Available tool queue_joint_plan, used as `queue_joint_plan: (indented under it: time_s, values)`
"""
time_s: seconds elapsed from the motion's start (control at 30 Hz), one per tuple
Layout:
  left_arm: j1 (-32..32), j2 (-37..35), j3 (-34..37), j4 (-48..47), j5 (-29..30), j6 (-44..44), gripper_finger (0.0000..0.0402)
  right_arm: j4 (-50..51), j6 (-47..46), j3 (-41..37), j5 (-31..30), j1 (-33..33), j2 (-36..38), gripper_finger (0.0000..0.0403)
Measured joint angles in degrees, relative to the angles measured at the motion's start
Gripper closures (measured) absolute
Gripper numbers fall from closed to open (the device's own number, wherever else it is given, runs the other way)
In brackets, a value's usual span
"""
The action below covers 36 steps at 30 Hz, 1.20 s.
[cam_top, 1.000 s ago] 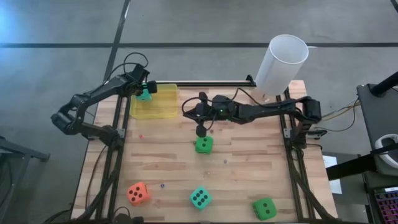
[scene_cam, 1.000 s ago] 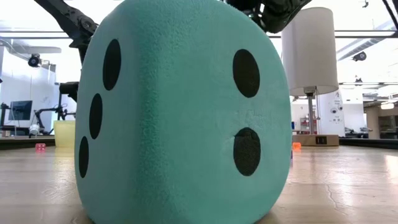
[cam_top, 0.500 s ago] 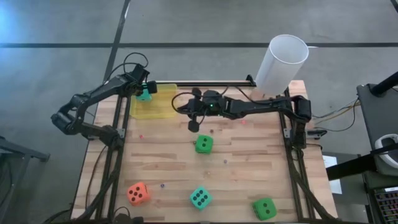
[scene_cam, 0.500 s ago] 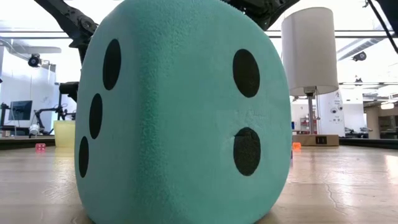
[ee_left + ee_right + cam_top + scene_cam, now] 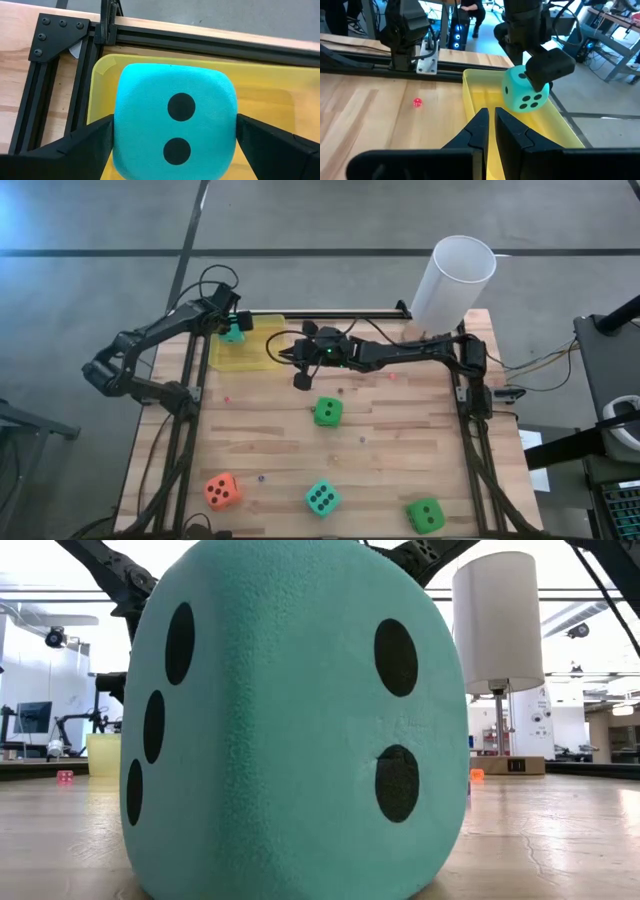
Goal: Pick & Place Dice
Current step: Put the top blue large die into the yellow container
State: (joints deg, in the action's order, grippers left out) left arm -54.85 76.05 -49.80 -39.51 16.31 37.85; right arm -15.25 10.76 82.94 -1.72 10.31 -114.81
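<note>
Teal die [image 5: 175, 127] clamped between the left gripper's [image 5: 232, 330] fingers [image 5: 85, 142], jaws spread wide on its two sides, held above the yellow tray [image 5: 262, 352] at the table's [image 5: 400, 440] far left corner; two-pip face toward the wrist camera. Right gripper [image 5: 491, 131] hovering over the tray's right edge, fingers nearly together, nothing between them. Green die [image 5: 326, 412] mid-table, just nearward of that gripper. Along the near edge: orange-red die [image 5: 222, 490], second teal die [image 5: 322, 498], second green die [image 5: 425, 514].

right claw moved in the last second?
Yes. The right claw went from above the green die toward the yellow tray, away from the die.
</note>
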Motion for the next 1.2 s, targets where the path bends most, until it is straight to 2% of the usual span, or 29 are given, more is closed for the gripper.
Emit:
queue_joint_plan:
  time_s: [0.33, 0.5, 0.6, 0.9, 1.07, 1.2]
  values:
    - [-0.02, -0.13, 0.0, -0.17, -0.71, 0.3, 0.0019, -0.5, 1.12, 0.33, 0.03, 0.02, -0.06, 0.0374]
    - [-0.02, -0.13, 0.0, -0.24, -0.72, 1.44, 0.0017, -7.8, 2.42, 0.42, 0.13, 0.0, -1.89, 0.0374]
    - [-0.04, -0.14, 0.0, -0.46, -1.14, 1.47, 0.0011, -8.06, 2.79, 0.86, 0.11, -0.02, -3.46, 0.0374]
    - [0.69, -0.24, 0.0, -0.57, -5.61, 1.68, 0.001, -7.43, 3.39, 9.05, -0.45, 0.41, -11.4, 0.0374]
    - [0.92, -0.37, 0.0, -0.56, -5.88, 2.71, 0.0008, -7.59, 6.72, 16.42, -4.68, 0.47, -16.09, 0.0374]
    - [0.92, -1.18, 0.0, -0.58, -5.88, 2.73, 0.0005, -2.66, 8.14, 23.3, -4.59, 0.46, -20.01, 0.0374]
